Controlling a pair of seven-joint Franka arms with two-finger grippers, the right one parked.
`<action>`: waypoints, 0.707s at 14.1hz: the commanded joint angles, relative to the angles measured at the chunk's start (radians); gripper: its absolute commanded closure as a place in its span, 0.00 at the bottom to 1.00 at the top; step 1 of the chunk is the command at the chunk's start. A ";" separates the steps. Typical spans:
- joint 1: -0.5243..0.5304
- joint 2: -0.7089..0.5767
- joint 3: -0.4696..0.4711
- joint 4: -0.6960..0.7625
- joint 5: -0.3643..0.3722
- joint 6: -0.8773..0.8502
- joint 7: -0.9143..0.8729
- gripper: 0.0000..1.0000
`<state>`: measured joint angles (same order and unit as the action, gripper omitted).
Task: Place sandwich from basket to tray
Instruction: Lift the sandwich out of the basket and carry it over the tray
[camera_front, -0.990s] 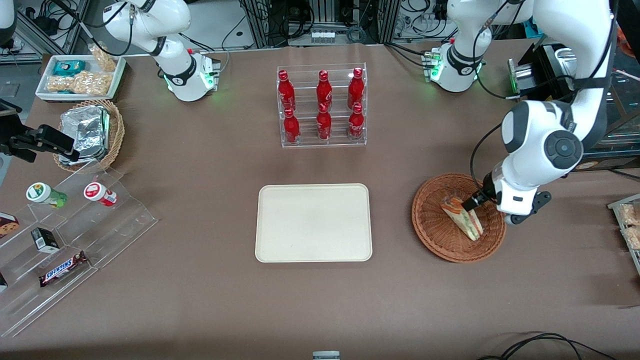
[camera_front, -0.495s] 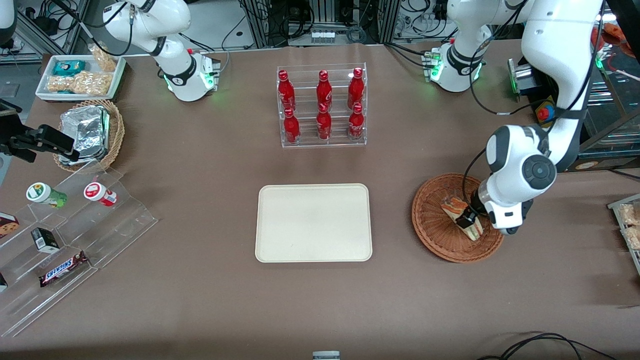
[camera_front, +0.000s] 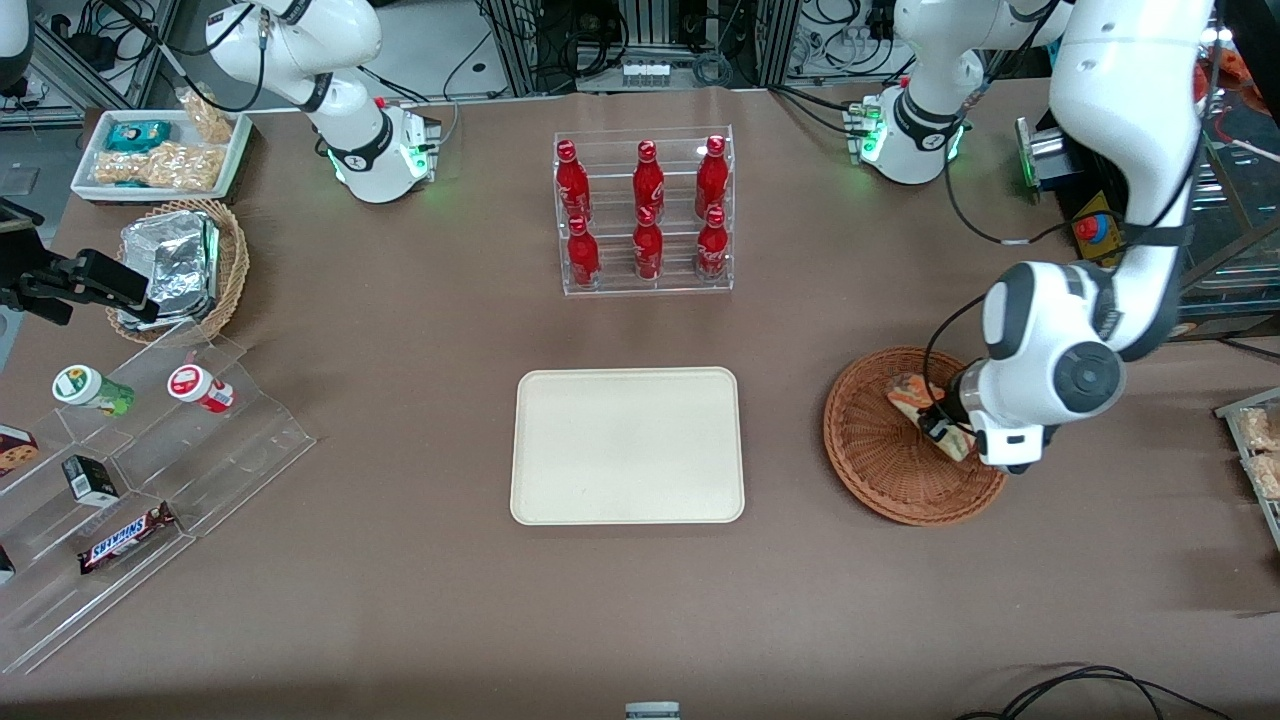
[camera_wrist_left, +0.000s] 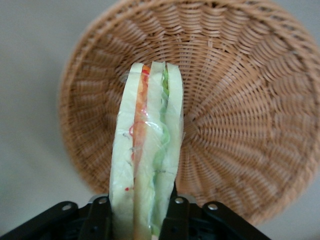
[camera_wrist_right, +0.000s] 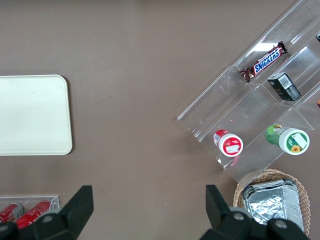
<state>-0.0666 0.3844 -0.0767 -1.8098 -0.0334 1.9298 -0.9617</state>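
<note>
I have the end effector (camera_wrist_left: 136, 220) clenched on the sandwich (camera_wrist_left: 146, 150): in the left wrist view its two fingers (camera_wrist_left: 100, 220) press on either bread face near one end of the wedge, with the red, orange and green filling edge showing between them. From the front, the end effector (camera_front: 940, 428) sits over the basket (camera_front: 880, 470), toward the 3 o'clock side of its bowl, and the sandwich (camera_front: 915, 392) pokes out from it toward 10 o'clock. From the wrist view I cannot say for certain whether the wedge is clear of the bottom.

So by my reckoning the grasp is made and the lift is at most just begun. The sandwich is not out of the basket. The tray (camera_front: 627, 445) lies bare on the worktop (camera_front: 400, 600), at 9 o'clock from the basket and well apart from it. Left to do: raise clear of the rim, carry across toward the parked arm's end, lower onto the tray, let go.
</note>
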 joint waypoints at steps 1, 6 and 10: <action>-0.004 0.013 -0.014 0.118 -0.013 -0.111 0.017 0.93; -0.074 0.124 -0.113 0.260 0.047 -0.054 0.254 0.93; -0.229 0.241 -0.117 0.399 0.063 0.006 0.331 0.88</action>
<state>-0.2377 0.5534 -0.1975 -1.5005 0.0098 1.9085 -0.6625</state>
